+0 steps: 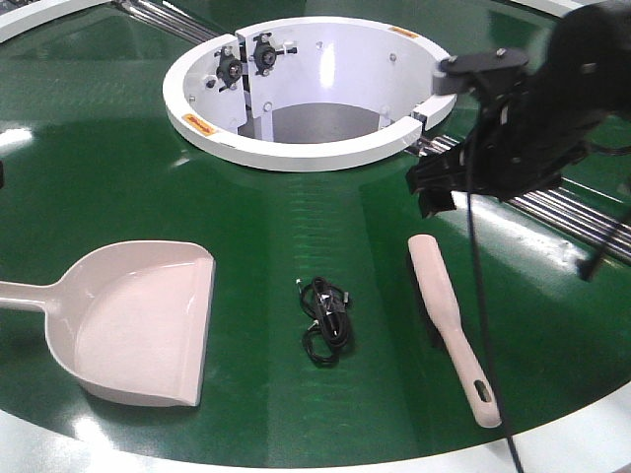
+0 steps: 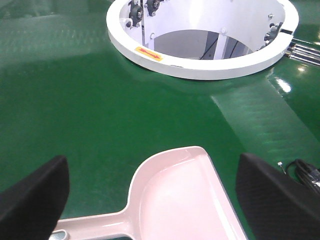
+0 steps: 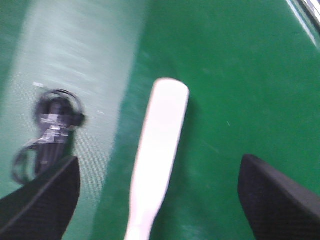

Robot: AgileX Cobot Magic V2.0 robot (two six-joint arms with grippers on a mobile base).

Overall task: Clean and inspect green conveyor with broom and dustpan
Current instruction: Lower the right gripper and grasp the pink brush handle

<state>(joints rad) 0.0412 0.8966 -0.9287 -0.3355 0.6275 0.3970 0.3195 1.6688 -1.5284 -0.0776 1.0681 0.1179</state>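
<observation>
Because the right wrist view is smeared, I can make out little of the broom [image 3: 159, 150] beyond its pale back and narrowing neck, and its handle end is cut off at the bottom edge. My right tool [image 3: 160, 200] hangs over it with both fingers [image 3: 42, 200] spread wide, touching nothing. From the front, only a thin dark strip of bristle shows along the broom's left side, and my right arm covers part of the white hub [image 1: 296, 148] and the metal rollers [image 1: 572, 212]. My left arm is out of the front view; its tool [image 2: 152, 200] is also wide apart, poised above the neck of the dustpan [image 2: 180, 195], whose handle is cut off at the frame edge. The dustpan lies on the left of the green conveyor [image 1: 296, 227], mouth toward a black cable bundle [image 1: 325, 320] at the middle, with the broom on the right. All three are apart, with bare belt between them and up to the hub. The broom's slotted end lies near the white outer rim [image 1: 592, 434].
</observation>
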